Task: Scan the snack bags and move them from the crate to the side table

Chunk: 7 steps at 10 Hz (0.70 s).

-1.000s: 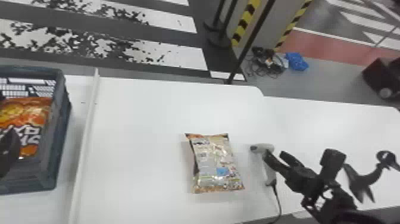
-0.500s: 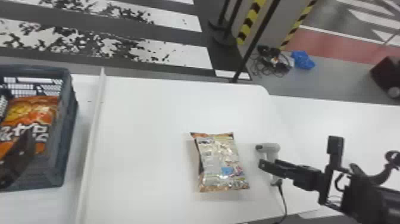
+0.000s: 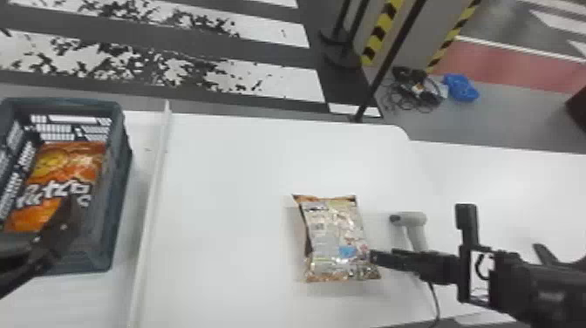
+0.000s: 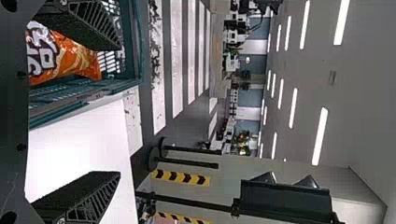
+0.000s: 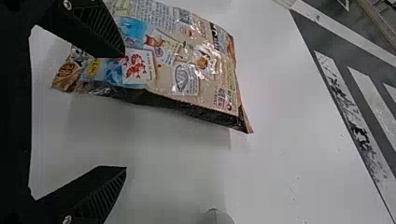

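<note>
Right end effector open by the snack bag flat on the worktop; for a sound grasp, likely best to centre the opening across the bag, clear of the scanner, before closing gently; left end effector, also open, at the crate.

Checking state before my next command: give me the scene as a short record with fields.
crate: far left, orange bag inside
table bag: lying on the white table, between crate and scanner
scanner: on table, right of table bag
left end effector: open, at crate
right end effector: open, at table bag; contact unclear
held: nothing
</note>
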### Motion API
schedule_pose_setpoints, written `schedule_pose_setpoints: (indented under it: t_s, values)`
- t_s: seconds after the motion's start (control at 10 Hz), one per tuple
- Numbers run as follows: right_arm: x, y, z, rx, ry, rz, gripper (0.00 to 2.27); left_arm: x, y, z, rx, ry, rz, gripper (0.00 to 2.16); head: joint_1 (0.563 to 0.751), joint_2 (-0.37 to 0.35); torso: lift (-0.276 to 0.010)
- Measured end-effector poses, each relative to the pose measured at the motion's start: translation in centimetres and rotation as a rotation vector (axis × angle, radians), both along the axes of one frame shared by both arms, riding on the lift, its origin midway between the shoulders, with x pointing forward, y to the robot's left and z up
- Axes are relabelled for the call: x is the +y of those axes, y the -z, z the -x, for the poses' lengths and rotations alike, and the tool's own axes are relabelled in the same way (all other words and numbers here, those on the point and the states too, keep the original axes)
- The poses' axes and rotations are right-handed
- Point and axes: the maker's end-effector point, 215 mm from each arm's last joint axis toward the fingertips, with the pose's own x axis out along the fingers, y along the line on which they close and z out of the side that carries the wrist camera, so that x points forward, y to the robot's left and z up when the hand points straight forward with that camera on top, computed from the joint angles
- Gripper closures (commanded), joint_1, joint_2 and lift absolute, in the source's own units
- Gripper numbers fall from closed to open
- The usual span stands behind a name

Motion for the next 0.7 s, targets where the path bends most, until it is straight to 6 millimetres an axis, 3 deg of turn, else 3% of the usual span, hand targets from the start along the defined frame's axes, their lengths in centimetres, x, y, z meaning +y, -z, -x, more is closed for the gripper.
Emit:
schedule_pose_setpoints:
  t_s: [0.4,0.5,0.6,0.7]
  values:
    - [2.7,0.0,-0.2,0.012,-0.04,-0.08,0.13,-0.6,0.3,0.0,0.003,0.004,-0.006,0.04,0.695,-0.24,-0.087]
    - [3.6,-0.2,-0.2,0.019,-0.053,-0.102,0.29,-0.6,0.3,-0.1,0.002,0.003,-0.006,0.04,0.695,-0.224,-0.087]
    - [4.4,-0.2,-0.1,0.026,-0.066,-0.116,1.28,-0.5,0.3,-0.1,0.001,0.003,-0.007,0.04,0.695,-0.209,-0.087]
    - [5.2,-0.2,-0.1,0.037,-0.081,-0.123,2.11,-0.5,0.3,-0.1,0.001,0.003,-0.007,0.04,0.695,-0.196,-0.087]
